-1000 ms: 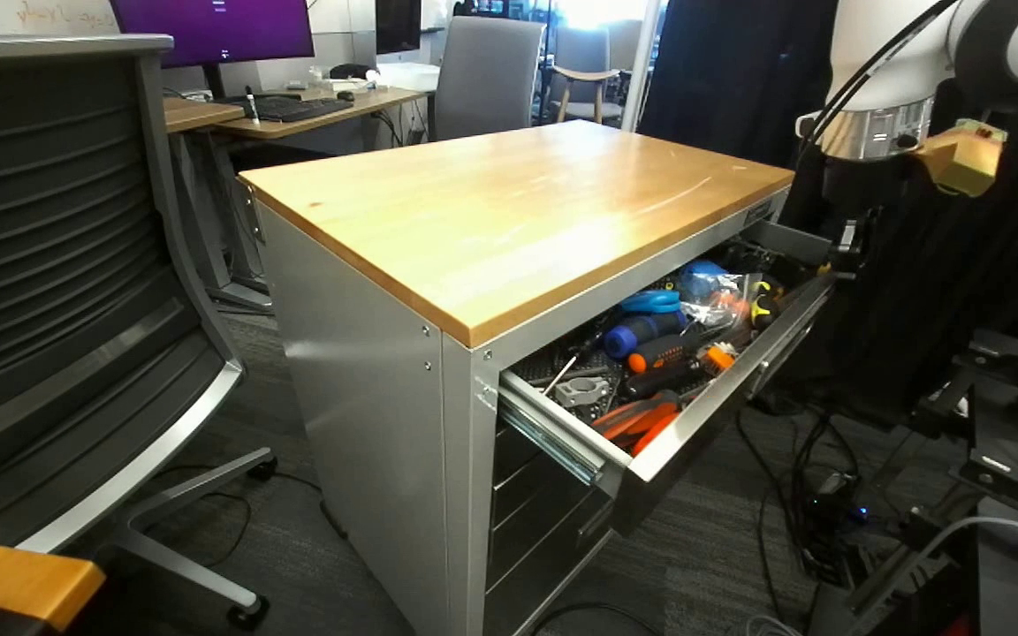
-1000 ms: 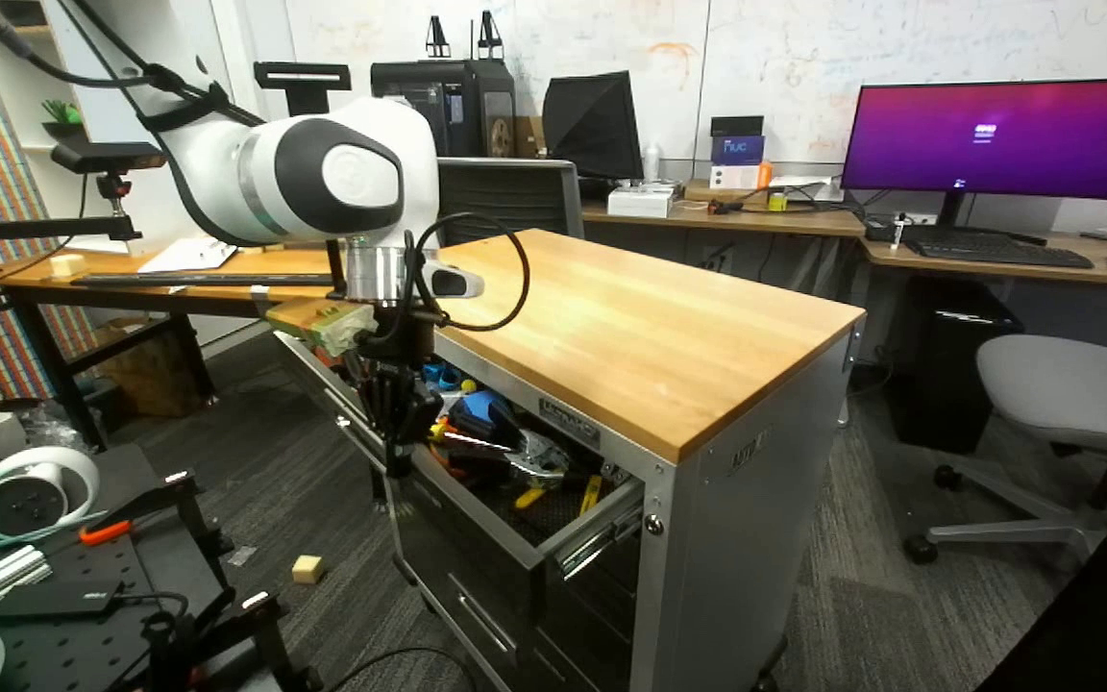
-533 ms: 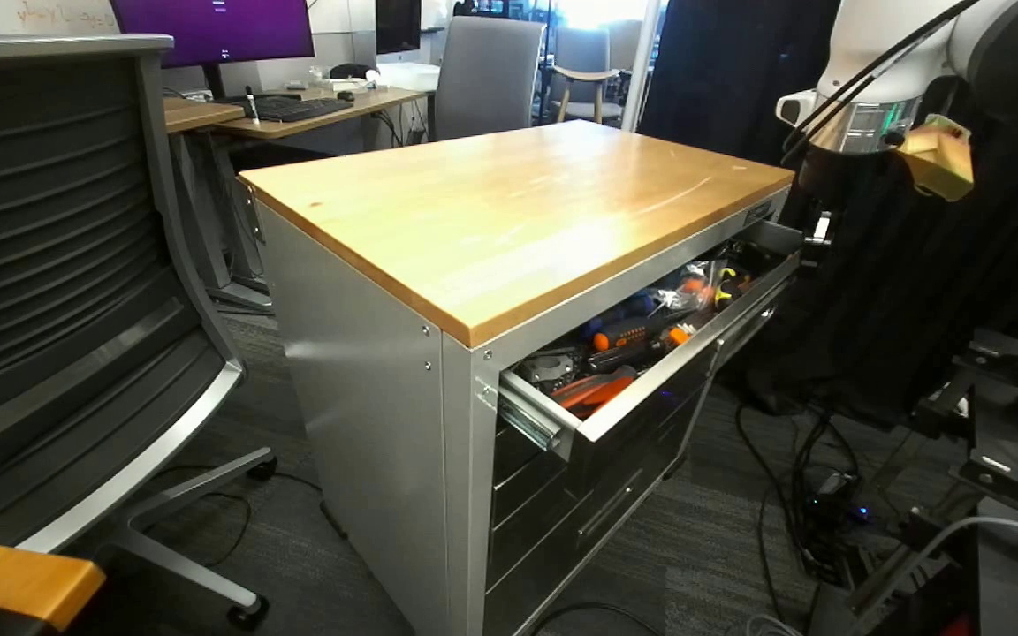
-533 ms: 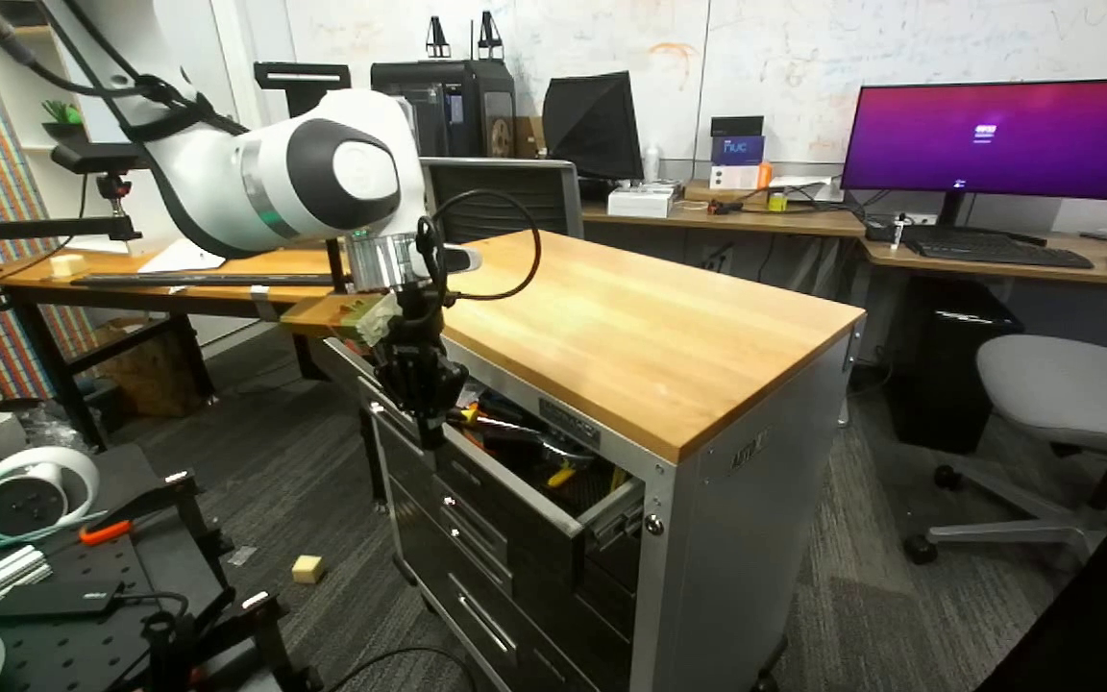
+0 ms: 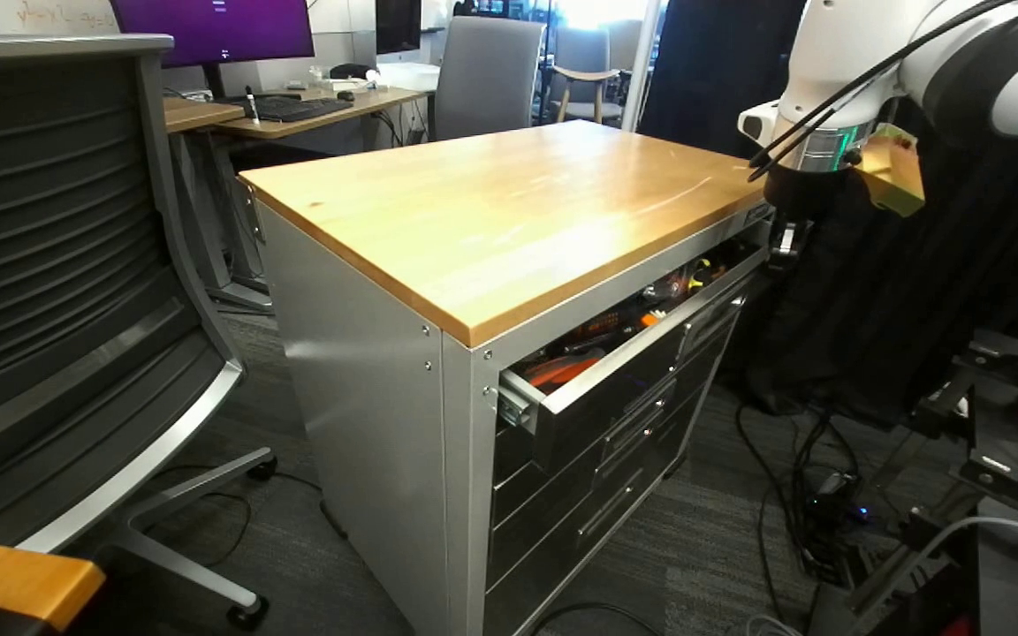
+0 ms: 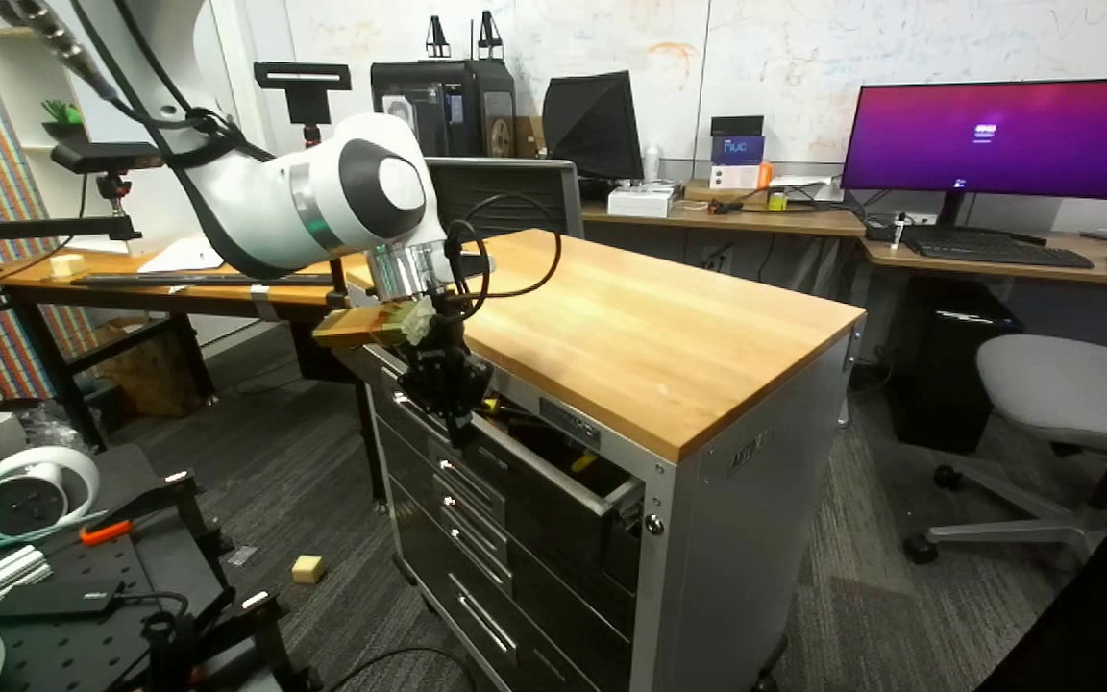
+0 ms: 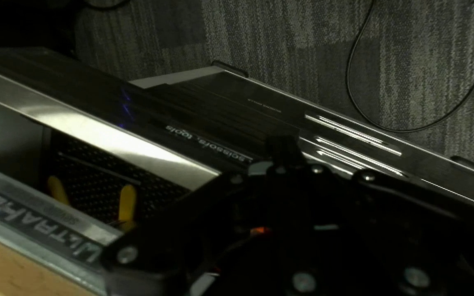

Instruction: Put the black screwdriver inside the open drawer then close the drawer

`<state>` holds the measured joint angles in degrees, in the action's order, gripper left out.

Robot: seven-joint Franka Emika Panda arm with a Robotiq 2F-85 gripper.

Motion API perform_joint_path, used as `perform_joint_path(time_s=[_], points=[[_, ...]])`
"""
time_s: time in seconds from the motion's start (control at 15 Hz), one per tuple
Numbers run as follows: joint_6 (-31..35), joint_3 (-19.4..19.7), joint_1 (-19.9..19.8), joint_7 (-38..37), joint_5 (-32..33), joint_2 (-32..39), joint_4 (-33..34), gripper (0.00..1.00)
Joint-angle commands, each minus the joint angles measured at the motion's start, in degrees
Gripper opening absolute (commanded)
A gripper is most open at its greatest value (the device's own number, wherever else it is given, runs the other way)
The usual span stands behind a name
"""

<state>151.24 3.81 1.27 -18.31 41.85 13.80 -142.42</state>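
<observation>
Pointing down at the front of the part-open drawer (image 5: 615,384), pincer (image 6: 460,432) is closed up, nothing visible in its grip. Orange handles (image 5: 562,368) and yellow handles (image 7: 127,201) show inside the drawer; black screwdriver can't be made out, so its spot is unclear.
</observation>
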Motion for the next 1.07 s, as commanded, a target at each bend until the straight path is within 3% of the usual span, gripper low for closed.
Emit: perform_joint_path(time_s=[0.0, 0.73, 0.8, 0.87, 1.0], points=[[4.06, 1.75, 2.6, -3.81, 5.6, 3.37, 4.18, 0.01], [16.95, 6.97, 2.18, -28.62, 25.54, 0.68, 4.76, 0.04], [15.98, 6.18, 1.55, -27.13, 24.39, 0.47, 3.9, 0.28], [15.4, 5.23, 0.77, -24.64, 22.17, -0.25, 2.76, 0.28], [12.24, 3.05, -0.72, -16.41, 15.98, -3.88, -0.6, 0.4]])
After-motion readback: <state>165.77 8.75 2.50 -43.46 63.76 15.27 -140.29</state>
